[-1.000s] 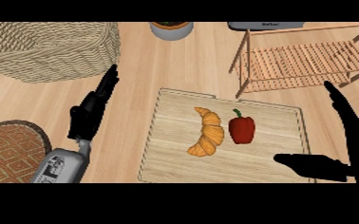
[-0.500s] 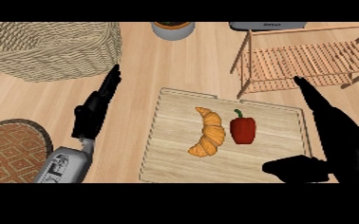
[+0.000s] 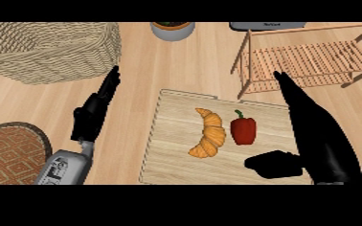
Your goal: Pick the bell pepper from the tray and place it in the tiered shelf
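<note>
Right robot hand [image 3: 318,139] has slid nearer the glossy red bell pepper [image 3: 243,130], fingers straight, apart.

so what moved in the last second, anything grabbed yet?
The right hand slid left over the tray and now sits just right of the bell pepper, fingers straight and thumb out. It has not taken hold of anything. The bell pepper, croissant, tiered shelf and left hand stayed as they were.
</note>
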Tool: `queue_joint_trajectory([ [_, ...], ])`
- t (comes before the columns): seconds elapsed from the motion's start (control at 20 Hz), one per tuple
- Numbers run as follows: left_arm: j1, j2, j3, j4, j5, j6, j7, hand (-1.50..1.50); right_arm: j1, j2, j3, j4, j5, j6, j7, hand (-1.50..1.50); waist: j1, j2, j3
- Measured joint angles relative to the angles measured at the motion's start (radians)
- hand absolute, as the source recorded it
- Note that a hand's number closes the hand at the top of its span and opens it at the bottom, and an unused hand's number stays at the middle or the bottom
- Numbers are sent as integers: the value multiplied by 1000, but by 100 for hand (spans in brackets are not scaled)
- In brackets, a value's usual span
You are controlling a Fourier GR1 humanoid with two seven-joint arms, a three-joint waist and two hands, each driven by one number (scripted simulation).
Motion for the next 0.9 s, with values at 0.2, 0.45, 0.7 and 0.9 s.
queue_joint_trajectory([
  [0.2, 6, -1, 1, -8, -8, -1, 1, 0, -16, 51, 5, 37, 47, 20, 0, -150, -3, -1, 0],
  [0.45, 11, -6, 8, -8, -8, -10, -1, 0, -32, 131, 5, 87, 102, 45, -1, -150, -4, 0, 1],
  [0.7, 11, -10, 14, -5, -15, -12, -3, 0, -26, 194, -4, 137, 156, 62, -13, -150, -6, 0, 1],
  [0.9, 0, -16, 18, -2, -24, -11, 4, 0, 4, 242, -2, 160, 203, 71, -22, -150, -9, 0, 2],
])
